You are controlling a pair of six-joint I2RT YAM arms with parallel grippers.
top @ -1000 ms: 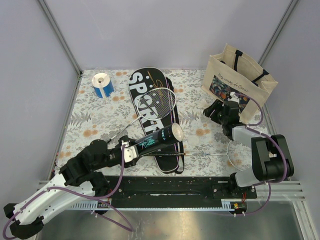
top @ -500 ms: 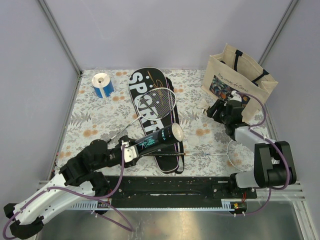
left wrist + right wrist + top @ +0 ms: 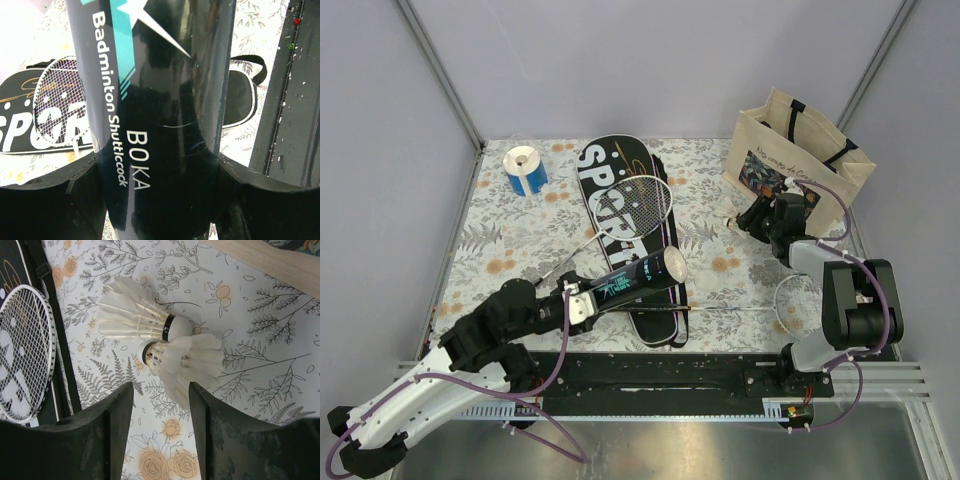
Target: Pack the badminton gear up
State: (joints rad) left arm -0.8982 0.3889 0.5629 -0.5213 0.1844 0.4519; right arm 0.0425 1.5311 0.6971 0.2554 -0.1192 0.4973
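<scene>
My left gripper (image 3: 582, 300) is shut on the lower end of the long black tube with teal print (image 3: 638, 276), which fills the left wrist view (image 3: 155, 100) between my fingers. The tube lies slanted over the black SPORT case (image 3: 608, 185). A white-framed racket (image 3: 638, 205) lies on the case. A second racket (image 3: 795, 300) lies at the front right, its shaft running left. My right gripper (image 3: 745, 222) is open just above the cloth, its tips (image 3: 161, 415) right before two white feather shuttlecocks (image 3: 137, 317) (image 3: 187, 360) that lie touching each other.
The beige tote bag (image 3: 800, 160) stands at the back right, just beyond my right gripper; its bottom edge shows in the right wrist view (image 3: 270, 260). A blue-and-white tape roll (image 3: 525, 168) stands at the back left. The black base rail (image 3: 670, 370) runs along the near edge.
My right gripper has moved a little farther back and right, toward the tote bag and away from the shuttlecocks. My left arm and the tube have not moved.
</scene>
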